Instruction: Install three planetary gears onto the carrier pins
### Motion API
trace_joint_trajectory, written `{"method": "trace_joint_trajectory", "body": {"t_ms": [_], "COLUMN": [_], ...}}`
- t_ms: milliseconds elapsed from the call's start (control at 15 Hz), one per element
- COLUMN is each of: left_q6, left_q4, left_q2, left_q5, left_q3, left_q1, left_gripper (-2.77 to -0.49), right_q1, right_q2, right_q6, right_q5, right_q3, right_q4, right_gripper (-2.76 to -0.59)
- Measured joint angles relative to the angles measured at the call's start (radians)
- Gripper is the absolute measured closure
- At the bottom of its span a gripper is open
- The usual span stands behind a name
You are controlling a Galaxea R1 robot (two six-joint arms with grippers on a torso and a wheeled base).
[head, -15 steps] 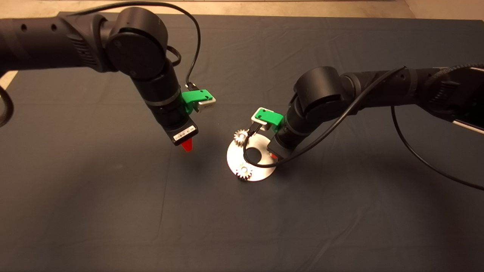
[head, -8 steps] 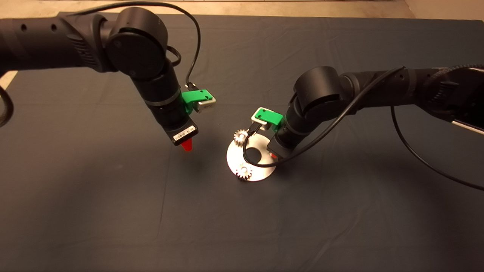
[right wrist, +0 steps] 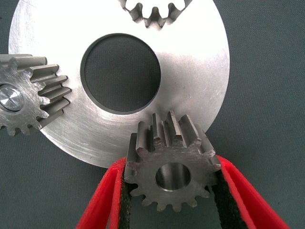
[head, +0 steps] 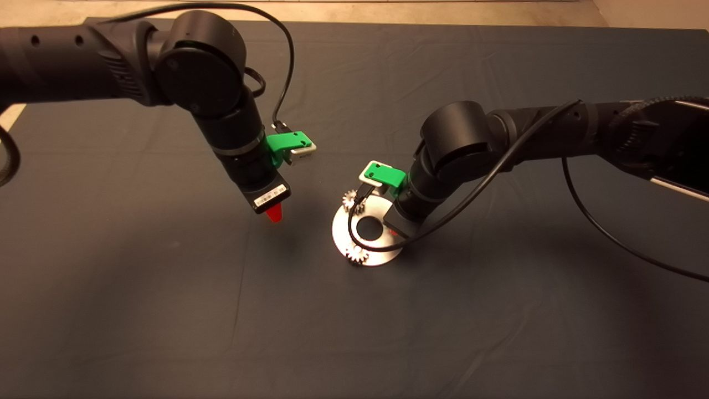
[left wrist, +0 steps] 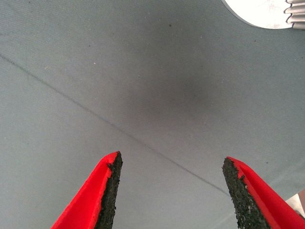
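Note:
The shiny disc (head: 382, 242) lies mid-mat. Two planetary gears (head: 352, 200) (head: 358, 255) sit on it at its far-left and near-left rim. In the right wrist view one of them (right wrist: 24, 98) has a carrier pin (right wrist: 10, 97) showing in its hole, and the other (right wrist: 155, 12) is cut off by the picture edge. My right gripper (right wrist: 171, 164) is shut on a third gear (right wrist: 171, 174), held over the disc's (right wrist: 190, 57) rim with its centre hole empty. In the head view this gripper (head: 394, 231) is mostly hidden under its wrist. My left gripper (head: 274, 213) hovers open left of the disc.
The dark mat (head: 166, 310) stretches wide on all sides of the disc. The right arm's black cable (head: 354, 235) loops over the disc. The left wrist view shows bare mat between the fingers (left wrist: 107, 191), with the disc's edge (left wrist: 262, 12) at a corner.
My right arm has shifted a little to the left over the disc, carrying the gear. The left arm, the disc and the two seated gears have not moved.

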Motion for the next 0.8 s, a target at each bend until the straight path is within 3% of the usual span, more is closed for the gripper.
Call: {"method": "trace_joint_trajectory", "body": {"t_ms": [800], "left_q6": [0.0], "left_q4": [-0.002], "left_q2": [-0.009], "left_q5": [0.0], "left_q3": [0.0], "left_q1": [0.0], "left_gripper": [-1.46], "right_q1": [-0.001], "right_q2": [-0.003], "right_q6": [0.0], "right_q5": [0.004], "right_q3": [0.002], "right_q4": [-0.002], "right_gripper": [-1.01]}}
